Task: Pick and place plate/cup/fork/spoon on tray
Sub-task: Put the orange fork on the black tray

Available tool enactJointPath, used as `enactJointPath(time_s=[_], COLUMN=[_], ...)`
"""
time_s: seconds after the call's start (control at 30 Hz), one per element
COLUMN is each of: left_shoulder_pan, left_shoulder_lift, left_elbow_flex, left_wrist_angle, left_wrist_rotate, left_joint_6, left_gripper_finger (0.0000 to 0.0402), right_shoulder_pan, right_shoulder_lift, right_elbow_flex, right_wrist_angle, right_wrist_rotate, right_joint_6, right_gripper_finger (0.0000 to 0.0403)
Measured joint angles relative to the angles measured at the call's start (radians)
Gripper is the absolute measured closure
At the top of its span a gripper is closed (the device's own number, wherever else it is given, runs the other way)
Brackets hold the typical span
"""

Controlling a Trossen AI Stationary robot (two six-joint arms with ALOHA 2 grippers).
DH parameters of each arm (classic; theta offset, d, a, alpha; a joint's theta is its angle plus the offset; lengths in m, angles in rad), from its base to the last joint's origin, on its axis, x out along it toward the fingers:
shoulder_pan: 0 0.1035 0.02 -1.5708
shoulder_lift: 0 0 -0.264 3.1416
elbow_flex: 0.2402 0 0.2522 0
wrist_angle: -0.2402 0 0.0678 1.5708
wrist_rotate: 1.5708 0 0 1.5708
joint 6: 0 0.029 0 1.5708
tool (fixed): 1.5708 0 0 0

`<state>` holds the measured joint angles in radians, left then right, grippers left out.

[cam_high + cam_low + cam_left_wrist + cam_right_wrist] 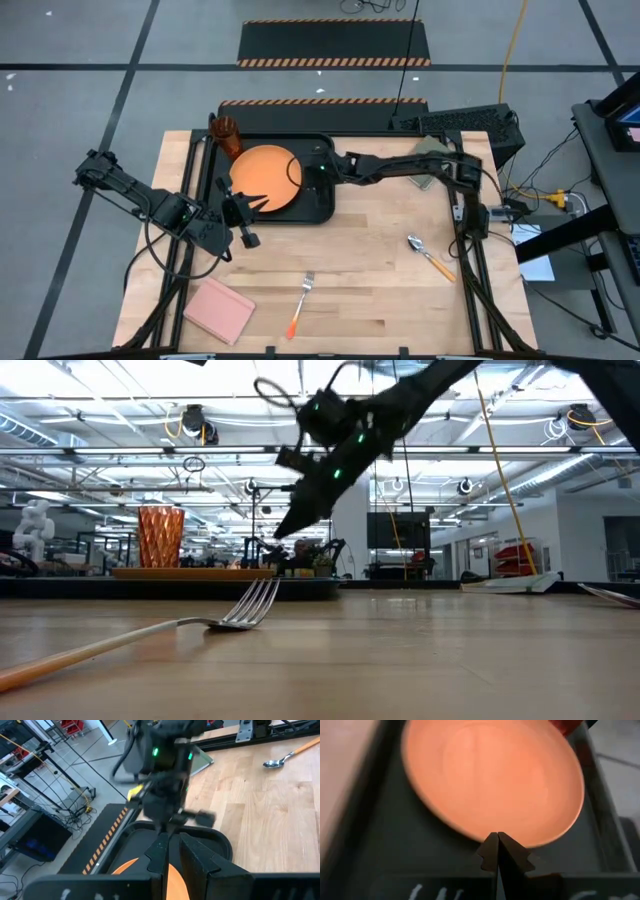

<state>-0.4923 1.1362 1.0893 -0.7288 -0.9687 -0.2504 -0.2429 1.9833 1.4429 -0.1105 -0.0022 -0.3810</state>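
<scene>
The orange plate (266, 178) lies flat in the black tray (322, 207) at the table's far middle. The orange cup (226, 134) stands upright at the tray's far left corner. The fork (301, 303) lies on the table near the front edge, and the spoon (428, 255) lies to the right. My left gripper (256, 199) is slightly open, its tips (168, 851) over the plate's near left rim. My right gripper (297, 174) is shut and empty, raised over the plate's right rim (496, 839). My left gripper's slightly open fingers (159, 854) stand over the plate's near left rim (123, 865), pointing toward the table's right; I cannot tell whether they touch it.
A pink pad (218, 309) lies at the near left of the table. An olive-green pad (428, 180) lies under the right arm at the far right. The two grippers face each other closely across the plate. Bare wood lies between the fork and the spoon.
</scene>
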Motion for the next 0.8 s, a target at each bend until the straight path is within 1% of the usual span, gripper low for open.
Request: enactJointPath(time_s=[0.1, 0.17, 0.27, 0.37, 0.43, 0.53, 0.7, 0.8], left_shoulder_pan=[0.000, 0.000, 0.000, -0.002, -0.009, -0.025, -0.036, -0.035], left_shoulder_lift=[0.000, 0.000, 0.000, 0.000, 0.006, 0.031, 0.094, 0.122], left_elbow_flex=[0.000, 0.000, 0.000, 0.000, 0.000, 0.000, 0.000, 0.000], left_wrist_angle=[0.003, 0.026, 0.092, 0.169, 0.212, 0.235, 0.242, 0.300], left_wrist_rotate=[0.000, 0.000, 0.000, 0.006, 0.028, 0.052, 0.055, 0.086], left_joint_6=[-0.003, 0.002, 0.023, 0.050, 0.058, 0.063, 0.068, 0.085], left_gripper_finger=[0.0353, 0.0353, 0.0353, 0.0353, 0.0353, 0.0353, 0.0353, 0.0353], right_shoulder_pan=[0.036, 0.062, 0.117, 0.191, 0.247, 0.332, 0.474, 0.549], right_shoulder_lift=[-0.083, -0.137, -0.233, -0.332, -0.400, -0.497, -0.626, -0.677], right_elbow_flex=[0.000, 0.000, -0.050, -0.148, -0.223, -0.336, -0.491, -0.562], right_wrist_angle=[-0.168, -0.258, -0.333, -0.339, -0.335, -0.329, -0.332, -0.356], right_wrist_rotate=[0.000, 0.008, 0.056, 0.130, 0.193, 0.274, 0.344, 0.372], right_joint_6=[0.062, 0.131, 0.244, 0.345, 0.420, 0.534, 0.734, 0.817], right_gripper_finger=[0.0403, 0.0403, 0.0399, 0.0390, 0.0384, 0.0377, 0.0371, 0.0371])
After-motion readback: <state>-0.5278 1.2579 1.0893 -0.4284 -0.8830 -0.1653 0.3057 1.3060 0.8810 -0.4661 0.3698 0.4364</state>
